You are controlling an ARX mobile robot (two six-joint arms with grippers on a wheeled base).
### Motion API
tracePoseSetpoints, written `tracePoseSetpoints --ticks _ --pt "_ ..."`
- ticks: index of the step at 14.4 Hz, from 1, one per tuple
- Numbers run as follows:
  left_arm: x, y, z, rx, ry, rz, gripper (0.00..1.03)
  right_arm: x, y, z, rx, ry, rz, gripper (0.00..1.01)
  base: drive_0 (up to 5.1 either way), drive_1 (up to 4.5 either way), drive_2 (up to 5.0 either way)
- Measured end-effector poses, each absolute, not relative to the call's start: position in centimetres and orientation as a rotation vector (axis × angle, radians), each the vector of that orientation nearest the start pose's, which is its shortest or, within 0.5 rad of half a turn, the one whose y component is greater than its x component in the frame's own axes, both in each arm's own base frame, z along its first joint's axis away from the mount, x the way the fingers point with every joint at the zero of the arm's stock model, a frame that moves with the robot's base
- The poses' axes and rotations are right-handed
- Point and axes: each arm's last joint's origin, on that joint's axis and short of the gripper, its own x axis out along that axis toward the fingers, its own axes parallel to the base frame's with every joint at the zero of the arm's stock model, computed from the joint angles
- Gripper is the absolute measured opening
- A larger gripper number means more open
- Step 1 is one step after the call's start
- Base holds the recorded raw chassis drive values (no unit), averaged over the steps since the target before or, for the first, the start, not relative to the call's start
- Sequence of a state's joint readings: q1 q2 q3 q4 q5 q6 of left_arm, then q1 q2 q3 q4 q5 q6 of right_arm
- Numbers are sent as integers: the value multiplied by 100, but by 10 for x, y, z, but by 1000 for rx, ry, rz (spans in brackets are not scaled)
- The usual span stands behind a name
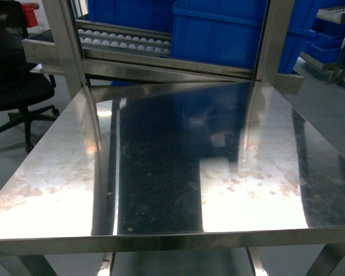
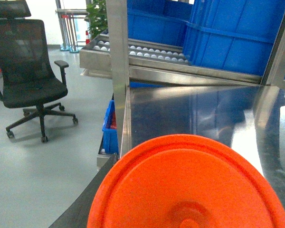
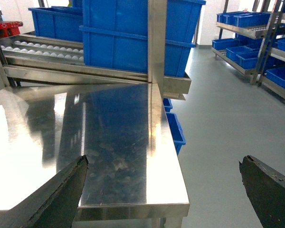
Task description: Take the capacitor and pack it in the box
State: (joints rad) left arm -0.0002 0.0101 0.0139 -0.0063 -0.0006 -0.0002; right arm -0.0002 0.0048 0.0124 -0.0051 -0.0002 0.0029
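A: Nearest the left wrist camera is an orange disc (image 2: 190,185), filling the low frame and hiding the left jaws, so their state can't be told.

B: And the capacitor, the box?

A: Neither shows in any view, so which way they lie and which arm is nearer can't be judged. The right gripper (image 3: 164,190) is spread wide, holding nothing, in front of the steel table (image 1: 161,172). Blue bins (image 1: 230,34) stand behind.

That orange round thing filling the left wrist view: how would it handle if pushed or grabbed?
The orange disc looks like smooth moulded plastic, so probably stiff, light and a bit slippery. Its round outline suggests it might roll if stood on edge. How it is held is hidden.
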Motion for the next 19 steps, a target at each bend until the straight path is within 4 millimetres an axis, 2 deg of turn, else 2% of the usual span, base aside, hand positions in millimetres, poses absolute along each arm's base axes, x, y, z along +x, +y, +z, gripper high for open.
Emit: tracePoseSetpoints --ticks 19 --pt "97 0 167 0 3 0 44 97 0 167 3 -1 0 98 0 0 0"
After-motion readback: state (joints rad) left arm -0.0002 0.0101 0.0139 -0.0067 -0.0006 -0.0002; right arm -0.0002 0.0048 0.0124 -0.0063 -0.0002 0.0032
